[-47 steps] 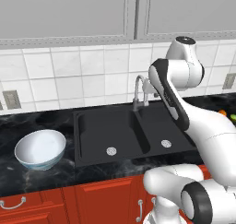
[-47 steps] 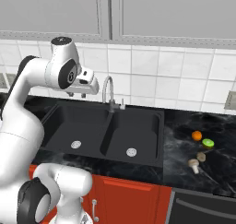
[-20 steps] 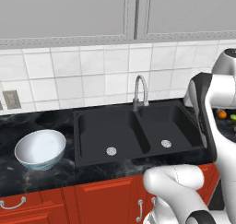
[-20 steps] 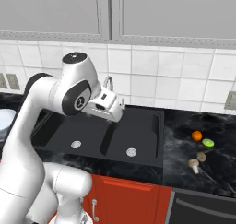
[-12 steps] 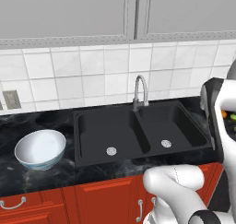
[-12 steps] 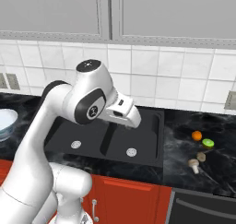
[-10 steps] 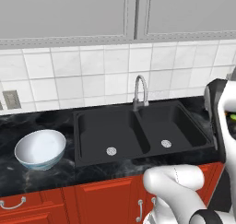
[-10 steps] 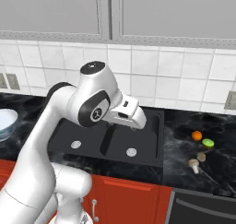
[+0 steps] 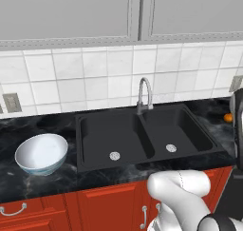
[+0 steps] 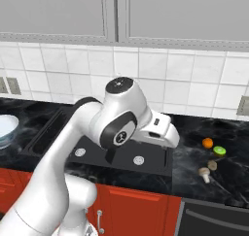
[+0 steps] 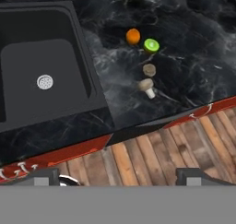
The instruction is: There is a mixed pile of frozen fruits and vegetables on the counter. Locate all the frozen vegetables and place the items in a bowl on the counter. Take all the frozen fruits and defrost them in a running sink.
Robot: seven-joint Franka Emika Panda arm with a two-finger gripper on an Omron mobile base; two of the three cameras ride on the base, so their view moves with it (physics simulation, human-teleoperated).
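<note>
In the hand view the pile lies on the black counter (image 11: 193, 80), right of the sink (image 11: 41, 57). It holds an orange ball (image 11: 133, 36), a lime green ball (image 11: 151, 45) and two tan mushroom pieces (image 11: 149, 70) (image 11: 146, 86). My gripper (image 11: 118, 176) is open and empty, hovering high above the counter's front edge, well short of the pile. The right base view shows my hand (image 10: 160, 130) over the right basin, left of the same pile (image 10: 212, 157). The white bowl (image 9: 42, 153) stands on the counter left of the sink (image 9: 142, 137).
A silver gooseneck faucet (image 9: 144, 94) rises behind the sink's divider. Round drains (image 9: 114, 155) sit in both basins. Tiled wall and grey cabinets stand behind the counter. Wooden floor (image 11: 152, 163) lies beyond the counter's front edge.
The arm has swung right across the sink toward the pile, leaving the middle of the left base view. The gripper stayed open and empty. Nothing on the counter moved.
</note>
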